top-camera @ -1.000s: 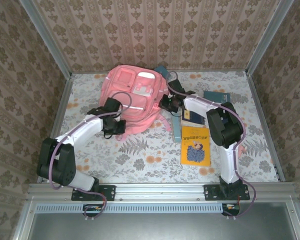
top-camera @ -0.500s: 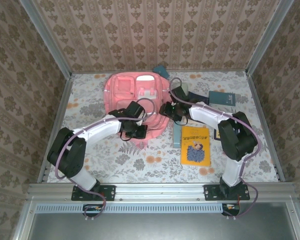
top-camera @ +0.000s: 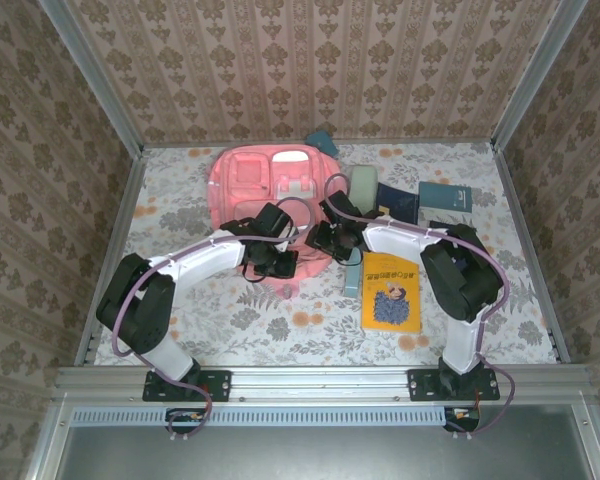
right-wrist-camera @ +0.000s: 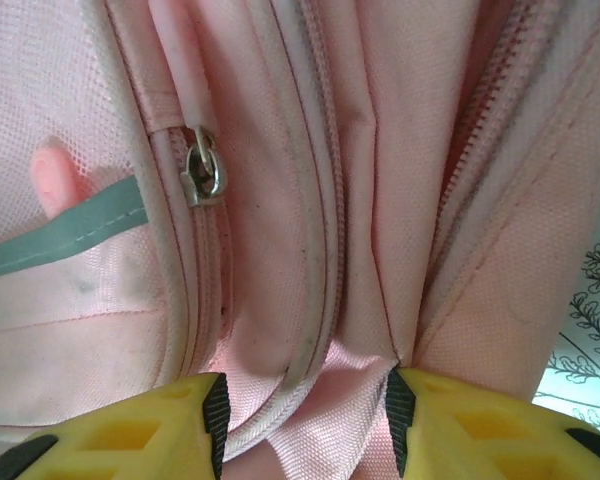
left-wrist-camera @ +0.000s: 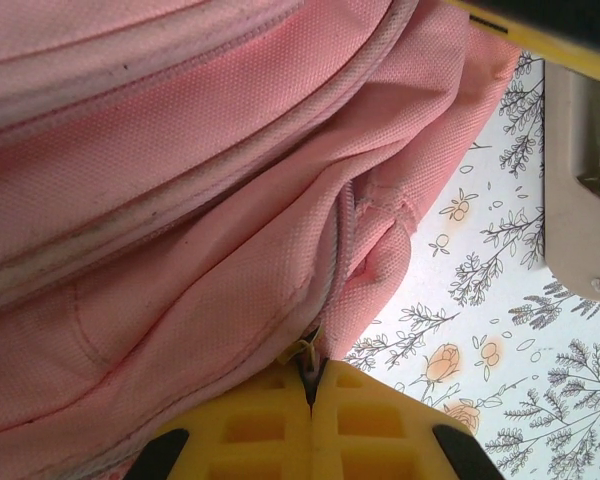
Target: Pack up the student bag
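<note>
— At the back of the table [top-camera: 280, 335], left of centre: student bag [top-camera: 265, 180], lying flat. Claws?
— Left gripper [left-wrist-camera: 310, 390] pressed together, pinching its zipper pull [left-wrist-camera: 306, 352]. Right gripper [right-wrist-camera: 300, 425] spread, straddling a fabric fold.

Top external camera: fixed high behind the two arm bases [top-camera: 190, 385], it looks steeply down and forward across the whole floral table [top-camera: 280, 320], far enough back to take in both arms and the papered walls [top-camera: 310, 70]. Left wrist camera: held tight against the student bag [left-wrist-camera: 180, 200], it sights along the left gripper [left-wrist-camera: 312, 385] at the frame's bottom edge, with a strip of table at right. Right wrist camera: closer again, it sights past the right gripper [right-wrist-camera: 305, 400] onto a zipper pull [right-wrist-camera: 202, 165] and pink seams. All three views share the bag's near end.
</note>
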